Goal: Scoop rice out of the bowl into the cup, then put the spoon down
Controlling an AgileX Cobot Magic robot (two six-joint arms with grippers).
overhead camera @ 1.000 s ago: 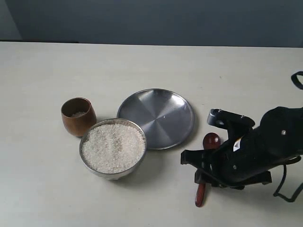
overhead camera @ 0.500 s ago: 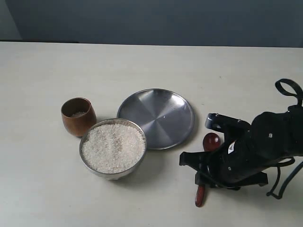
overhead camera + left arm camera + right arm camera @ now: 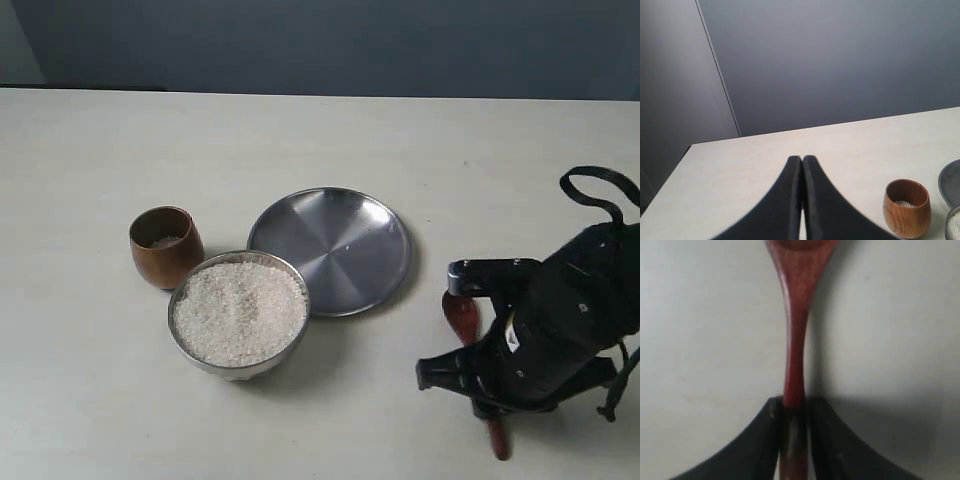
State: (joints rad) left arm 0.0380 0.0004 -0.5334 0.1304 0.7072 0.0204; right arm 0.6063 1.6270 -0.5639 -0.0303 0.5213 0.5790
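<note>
Pinched slim glossy reddish-brown wooden spoon [image 3: 461,317] by handle w/ right end effector [image 3: 792,407], on tabletop [image 3: 320,130] at 4 o'clock of deep silvery steel bowl [image 3: 238,368], prob. for scooping grip; left end effector [image 3: 801,162] pressed together, idle.

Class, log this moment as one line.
right tool: shut on slim reddish-brown wooden spoon | left tool: shut, empty | round steel bowl: white rice

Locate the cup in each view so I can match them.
Exterior: cup left of centre, beside the bowl.
Left wrist: cup between the shut hand and the plate.
Right wrist: not in it.
Shared landmark: the plate, in exterior and left wrist only.
</note>
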